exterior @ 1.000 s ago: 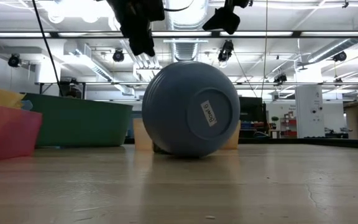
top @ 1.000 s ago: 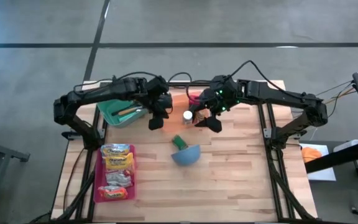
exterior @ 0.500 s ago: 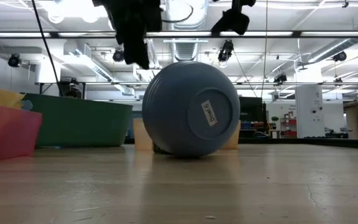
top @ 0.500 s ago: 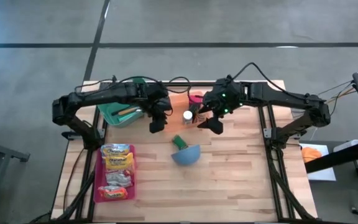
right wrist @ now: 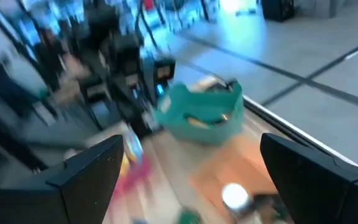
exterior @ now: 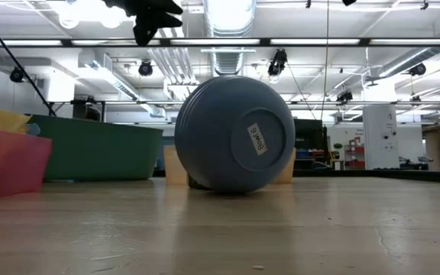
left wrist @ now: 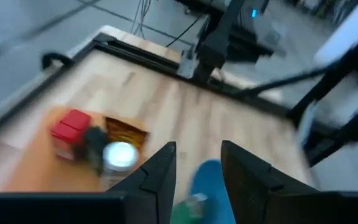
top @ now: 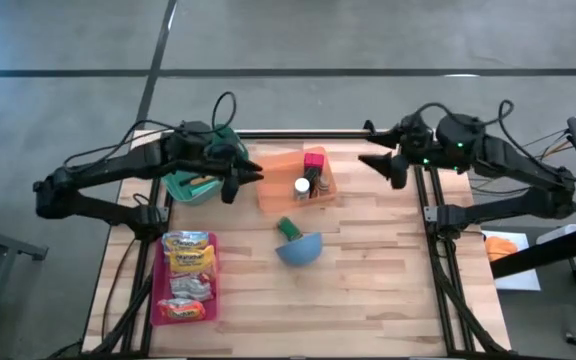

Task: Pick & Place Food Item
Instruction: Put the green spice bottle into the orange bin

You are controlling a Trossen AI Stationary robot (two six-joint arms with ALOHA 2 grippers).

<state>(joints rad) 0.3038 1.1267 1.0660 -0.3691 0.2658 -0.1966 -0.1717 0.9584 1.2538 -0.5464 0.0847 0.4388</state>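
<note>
The wooden surface [top: 368, 270] is being seen from above with a blue bowl [top: 300, 248] tipped on its side near the middle; in the low view its underside is filling the centre, and a small white label [exterior: 257, 140] there is reading "Bowl 6". A green item [top: 289, 228] is lying at the bowl's mouth, partly hidden. An orange tray [top: 278, 190] is holding a red-capped container [top: 315, 161] and a white-lidded jar [top: 301, 186]. Snack packets [top: 187, 262] are lying in a pink tray [top: 160, 285], their print mostly illegible. The left end effector [top: 240, 178] is being held narrowly parted and empty beside a green bin [top: 183, 187]. The right end effector [top: 380, 166] is being held wide apart and empty, near the surface's far right edge.
</note>
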